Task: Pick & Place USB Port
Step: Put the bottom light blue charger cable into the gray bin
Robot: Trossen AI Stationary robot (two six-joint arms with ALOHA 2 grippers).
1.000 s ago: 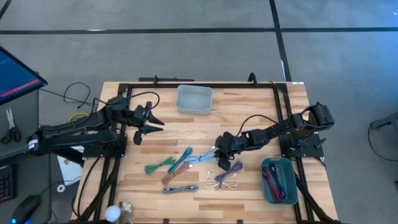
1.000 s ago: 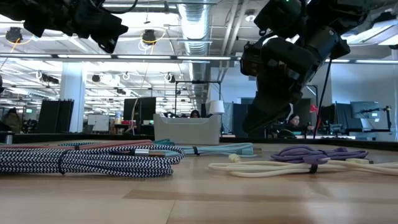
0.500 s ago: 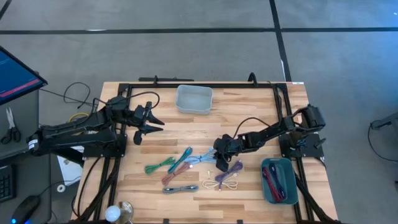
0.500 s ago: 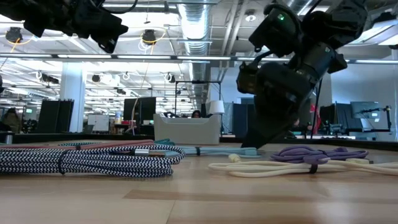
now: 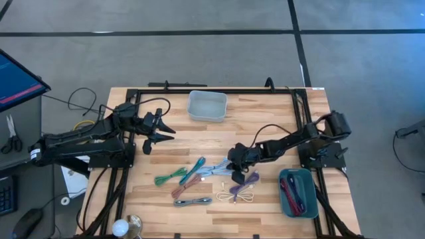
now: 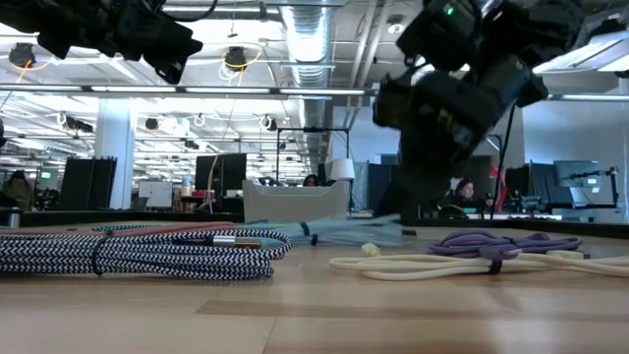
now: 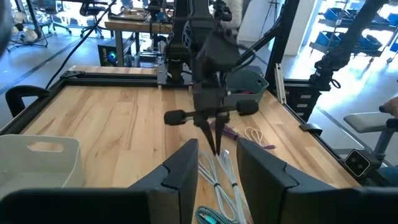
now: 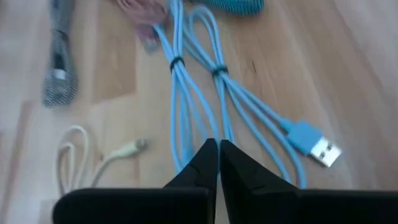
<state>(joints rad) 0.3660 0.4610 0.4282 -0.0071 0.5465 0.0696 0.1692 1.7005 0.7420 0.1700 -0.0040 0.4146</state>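
Several bundled USB cables lie on the wooden table: green (image 5: pixel 170 176), teal (image 5: pixel 194 169), pink (image 5: pixel 179 190), grey zigzag (image 5: pixel 192 201), light blue (image 5: pixel 216 168), purple (image 5: pixel 246 182) and cream (image 5: pixel 243 197). My right gripper (image 5: pixel 233 161) is down among them, shut on the light blue cable (image 8: pixel 186 93). That cable's USB plug (image 8: pixel 314 142) lies on the wood. My left gripper (image 5: pixel 163 131) hangs open above the table's left half, away from the cables. My right gripper pinches the light blue cable's looped strands (image 8: pixel 190 144) between its two fingertips (image 7: pixel 216 142), coming from above and slanting from the table's right. The fingers lie across the strands. The held end is raised a little (image 6: pixel 339 230); the tied far end lies on the table.
A pale grey bin (image 5: pixel 207 105) stands at the far edge's middle. A teal bin (image 5: pixel 297 192) with a red and a dark blue cable sits at the near right corner. The purple cable (image 6: pixel 501 242) and cream cable (image 6: pixel 423 264) lie right beside my right gripper. Bare wood shows between the grey bin and the cables.
My right gripper has come down and toward the table's left onto the light blue cable, then started rising. The cable's held end has lifted slightly off the wood while the rest has stayed lying there.
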